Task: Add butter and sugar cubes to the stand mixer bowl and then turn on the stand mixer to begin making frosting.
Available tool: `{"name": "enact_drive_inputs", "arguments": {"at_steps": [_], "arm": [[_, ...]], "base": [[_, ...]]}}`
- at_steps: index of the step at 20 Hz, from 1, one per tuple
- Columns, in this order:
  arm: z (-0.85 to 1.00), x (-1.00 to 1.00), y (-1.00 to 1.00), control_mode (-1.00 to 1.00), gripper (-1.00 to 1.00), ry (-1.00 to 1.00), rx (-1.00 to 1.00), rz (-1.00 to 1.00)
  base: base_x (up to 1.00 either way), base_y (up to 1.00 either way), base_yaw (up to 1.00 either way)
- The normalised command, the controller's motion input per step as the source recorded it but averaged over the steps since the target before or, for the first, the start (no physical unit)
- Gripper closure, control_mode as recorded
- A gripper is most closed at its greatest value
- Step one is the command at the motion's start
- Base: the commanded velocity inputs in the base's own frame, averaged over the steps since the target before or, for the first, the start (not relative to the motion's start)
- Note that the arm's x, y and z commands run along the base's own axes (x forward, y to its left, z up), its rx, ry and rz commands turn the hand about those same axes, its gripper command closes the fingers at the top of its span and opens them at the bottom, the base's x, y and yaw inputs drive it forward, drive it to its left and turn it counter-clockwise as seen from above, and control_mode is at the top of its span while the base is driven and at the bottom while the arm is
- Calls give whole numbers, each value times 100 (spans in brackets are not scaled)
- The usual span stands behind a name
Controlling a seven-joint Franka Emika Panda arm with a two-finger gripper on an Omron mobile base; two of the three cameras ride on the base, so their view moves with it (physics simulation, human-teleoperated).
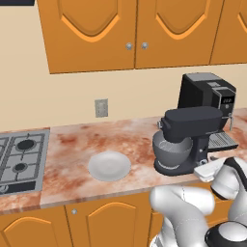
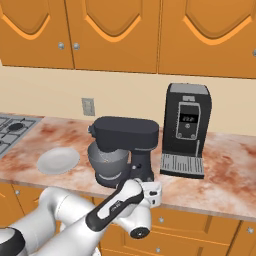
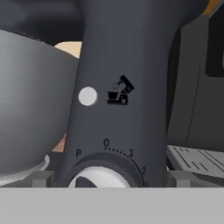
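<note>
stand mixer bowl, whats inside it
The stand mixer bowl sits under the stand mixer head. Its grey inner wall shows; the bottom is covered, so contents cannot be told.

The stand mixer speed dial is cut off low; the stand mixer bowl's contents stay hidden.

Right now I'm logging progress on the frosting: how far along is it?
Looks nearly done: the plate is bare, so butter and sugar have probably gone into the bowl, though its inside isn't clear. In hand: the open hand is at the mixer column, with the speed dial and a white button right in front of it. Left: switching the mixer on.
</note>
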Motion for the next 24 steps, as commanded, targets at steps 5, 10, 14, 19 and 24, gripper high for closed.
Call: {"name": "enact_drive_inputs", "arguments": {"at_steps": [5,10,14,19,24], "arm": [[0,-1,2,-100,-100,0,0,0],[0,-1,0,-100,-100,0,0,0],[0,-8,7,-100,-100,0,0,0],[0,-1,15,-100,100,1,0,0],[0,11,16,-100,100,0,0,0]], "base": [[0,0,0],[0,0,0],[0,0,0],[0,0,0],[0,0,0]]}}
